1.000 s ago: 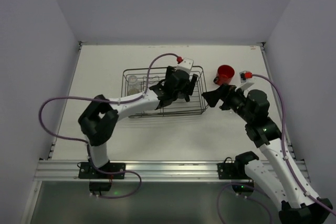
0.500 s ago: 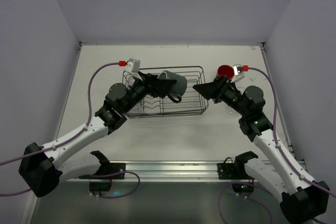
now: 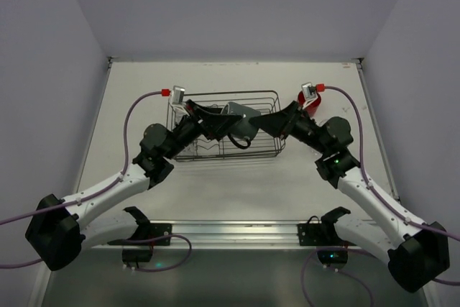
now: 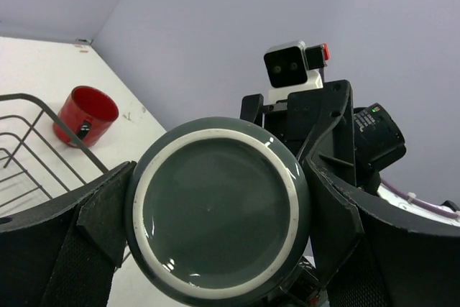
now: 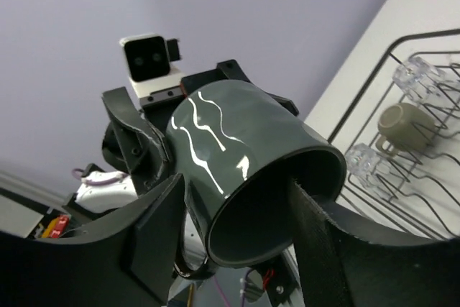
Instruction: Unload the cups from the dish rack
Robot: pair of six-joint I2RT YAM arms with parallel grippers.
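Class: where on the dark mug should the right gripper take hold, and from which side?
By the rim wall, from the mouth side, one finger inside and one outside. The dark mug lies sideways with its mouth toward the right gripper, while the left gripper clasps the base end.

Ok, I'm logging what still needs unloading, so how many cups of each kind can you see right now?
Red mug: 1
Grey mug: 1
Olive cup: 1
Clear glasses: 2
Total: 5 in view; more may be hidden in the rack.
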